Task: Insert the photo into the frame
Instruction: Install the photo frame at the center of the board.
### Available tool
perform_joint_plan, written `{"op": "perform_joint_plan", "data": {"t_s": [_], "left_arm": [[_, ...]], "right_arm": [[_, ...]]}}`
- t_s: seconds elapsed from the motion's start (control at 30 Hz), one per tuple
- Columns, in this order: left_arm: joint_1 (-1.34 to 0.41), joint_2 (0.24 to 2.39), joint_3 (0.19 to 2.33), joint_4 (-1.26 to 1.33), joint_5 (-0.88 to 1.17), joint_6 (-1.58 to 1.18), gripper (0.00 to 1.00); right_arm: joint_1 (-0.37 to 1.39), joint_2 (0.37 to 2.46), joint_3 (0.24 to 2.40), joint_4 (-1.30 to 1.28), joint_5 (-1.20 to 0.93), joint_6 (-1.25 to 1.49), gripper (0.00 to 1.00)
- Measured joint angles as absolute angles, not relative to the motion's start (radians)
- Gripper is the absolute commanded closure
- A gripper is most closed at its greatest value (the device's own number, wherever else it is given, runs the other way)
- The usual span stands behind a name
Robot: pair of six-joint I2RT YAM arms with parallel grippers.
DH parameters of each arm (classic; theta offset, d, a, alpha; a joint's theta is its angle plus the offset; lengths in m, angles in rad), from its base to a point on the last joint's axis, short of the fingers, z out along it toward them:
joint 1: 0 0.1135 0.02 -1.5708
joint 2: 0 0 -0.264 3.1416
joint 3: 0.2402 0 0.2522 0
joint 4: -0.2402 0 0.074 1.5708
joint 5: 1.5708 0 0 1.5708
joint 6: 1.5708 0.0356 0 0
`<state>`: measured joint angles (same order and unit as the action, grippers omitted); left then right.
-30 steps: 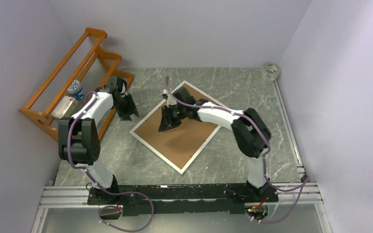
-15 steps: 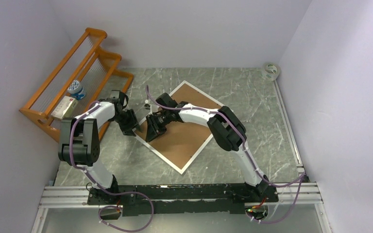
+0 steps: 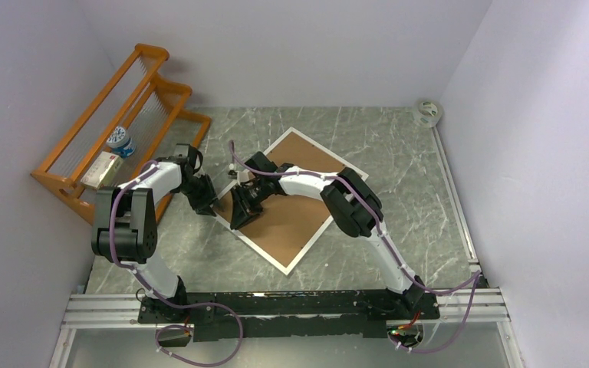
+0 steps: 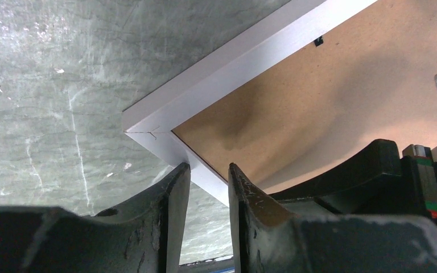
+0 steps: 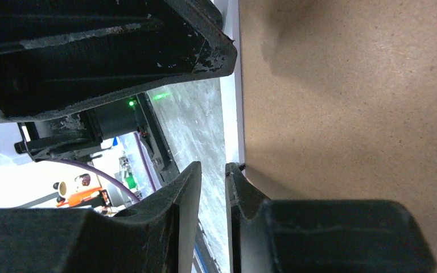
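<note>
The left arm (image 3: 149, 180) reaches right and the right arm (image 3: 307, 182) stretches left across the frame (image 3: 291, 222), which lies brown back up, cornerwise on the table (image 3: 399, 153); only the wrist views show its white rail running between the fingers; the left gripper (image 4: 207, 177) straddles it narrowly by the corner, the right gripper (image 5: 211, 173) likewise; whether either pinches it I cannot tell.

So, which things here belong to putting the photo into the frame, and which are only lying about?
Belong to the job: the frame, brown back up; left gripper and right gripper, both at its edge. The photo is not in view.
Lying about: orange rack, small box and blue-white container on it, tape roll.
</note>
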<state>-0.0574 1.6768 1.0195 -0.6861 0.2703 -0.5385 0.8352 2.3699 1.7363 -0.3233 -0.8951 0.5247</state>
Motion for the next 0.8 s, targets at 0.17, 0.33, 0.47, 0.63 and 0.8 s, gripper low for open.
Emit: {"op": "perform_joint_plan", "data": {"t_s": [0.17, 0.33, 0.47, 0.63, 0.8], "left_arm": [[-0.057, 1.676, 1.019, -0.704, 0.266, -0.538, 0.6], [-0.058, 1.677, 1.015, -0.723, 0.255, -0.535, 0.58], [-0.058, 1.689, 1.007, -0.75, 0.226, -0.532, 0.57], [-0.057, 1.702, 1.013, -0.764, 0.227, -0.53, 0.57], [-0.057, 1.716, 1.026, -0.776, 0.231, -0.527, 0.6]], "right_arm": [[0.836, 2.372, 1.737, -0.323, -0.886, 0.544, 0.74], [0.83, 2.377, 1.737, -0.321, -0.879, 0.577, 0.73], [0.824, 2.381, 1.733, -0.313, -0.889, 0.593, 0.72], [0.815, 2.388, 1.728, -0.298, -0.913, 0.606, 0.68], [0.814, 2.39, 1.728, -0.294, -0.923, 0.61, 0.62]]}}
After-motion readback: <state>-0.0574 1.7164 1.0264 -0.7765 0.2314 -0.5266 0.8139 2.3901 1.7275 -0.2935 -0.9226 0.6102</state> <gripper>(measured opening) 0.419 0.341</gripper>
